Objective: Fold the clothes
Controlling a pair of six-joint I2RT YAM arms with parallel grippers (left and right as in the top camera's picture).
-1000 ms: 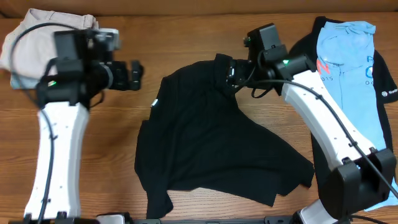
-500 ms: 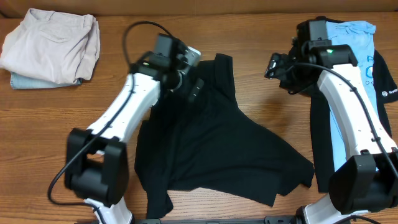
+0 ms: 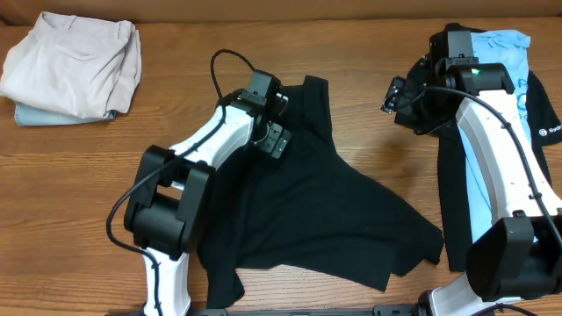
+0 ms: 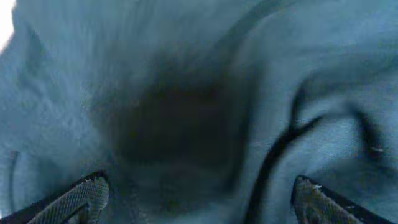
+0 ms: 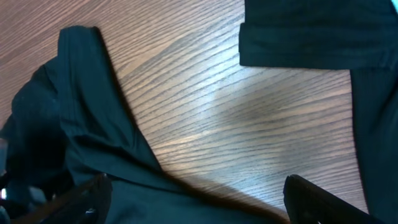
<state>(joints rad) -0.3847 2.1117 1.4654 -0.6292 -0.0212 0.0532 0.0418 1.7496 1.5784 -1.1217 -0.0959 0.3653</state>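
Note:
The black T-shirt (image 3: 307,211) lies crumpled and spread out in the middle of the table. My left gripper (image 3: 277,133) is down on its upper left part, jaws open; in the left wrist view (image 4: 199,199) dark cloth (image 4: 199,93) fills the space between the fingers. My right gripper (image 3: 397,95) is open and empty over bare wood to the right of the shirt's top. The right wrist view (image 5: 198,186) shows the shirt's edge (image 5: 93,155) below and left of the fingers. No white neck tag shows.
A light blue printed tee (image 3: 496,96) lies on a black shirt with a white logo (image 3: 549,132) at the right edge; its dark sleeve (image 5: 298,31) shows in the right wrist view. A beige folded garment (image 3: 75,57) on a pale blue one (image 3: 35,114) sits far left.
My left arm swung from the far left over to the shirt and came down on its upper left part. My right gripper left the shirt's top and moved right.

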